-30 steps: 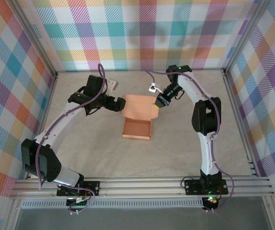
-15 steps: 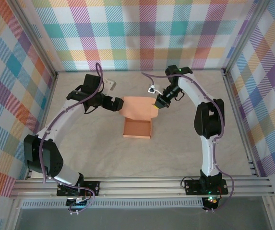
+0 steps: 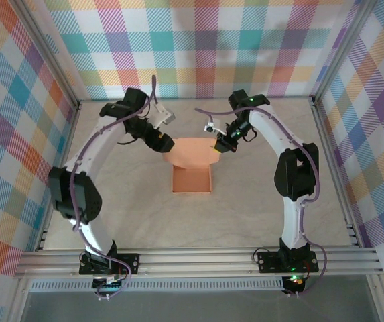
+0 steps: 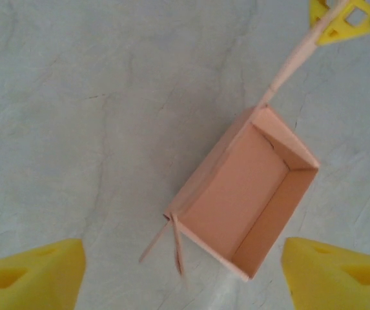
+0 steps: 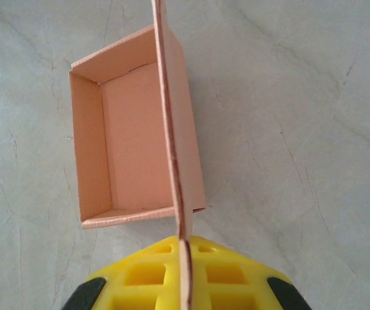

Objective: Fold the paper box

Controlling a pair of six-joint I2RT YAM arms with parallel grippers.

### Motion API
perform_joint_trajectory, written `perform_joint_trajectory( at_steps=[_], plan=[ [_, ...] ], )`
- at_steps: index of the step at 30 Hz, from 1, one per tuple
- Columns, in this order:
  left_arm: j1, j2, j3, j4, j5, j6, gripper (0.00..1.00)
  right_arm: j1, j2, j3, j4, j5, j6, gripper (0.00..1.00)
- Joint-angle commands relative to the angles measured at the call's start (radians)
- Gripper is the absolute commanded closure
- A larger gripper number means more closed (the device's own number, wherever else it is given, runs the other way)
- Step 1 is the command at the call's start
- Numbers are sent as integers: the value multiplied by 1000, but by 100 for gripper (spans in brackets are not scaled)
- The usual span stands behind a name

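The paper box [image 3: 192, 181] is salmon-orange card, an open shallow tray on the table with its lid panel [image 3: 190, 151] raised at the far side. My right gripper [image 3: 221, 147] is shut on the lid's right edge; in the right wrist view the card edge [image 5: 177, 161] runs straight up from between the yellow fingertips [image 5: 183, 274], with the tray [image 5: 133, 142] to its left. My left gripper [image 3: 164, 143] is at the lid's left edge. In the left wrist view it [image 4: 185, 278] stands open, and thin loose flaps [image 4: 175, 242] at the tray's [image 4: 246, 194] corner lie between its fingertips [image 4: 33, 274], untouched.
The grey table [image 3: 124, 208] is walled by plaid panels [image 3: 205, 47] at the back and both sides. A metal rail [image 3: 198, 258] runs along the near edge by the arm bases. Open floor lies in front of the box.
My left arm has swung toward the back and its gripper has turned at the lid's left edge. The lid stands more upright. The right gripper has kept its hold, hardly moving.
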Motion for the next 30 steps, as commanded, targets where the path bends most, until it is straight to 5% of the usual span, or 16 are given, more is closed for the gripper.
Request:
perform_joint_trajectory(
  at_steps=[1,12,30],
  plan=[
    [2,66,54,-154,-7,127,42,11,-39,-14,-8,-59,-36,100],
    [0,89,30,-150,-29,202,68,11,-35,-30,-17,-57,-27,100],
    [0,92,-5,-90,-46,183,76,10,-40,-19,-43,-76,-38,100]
  ],
)
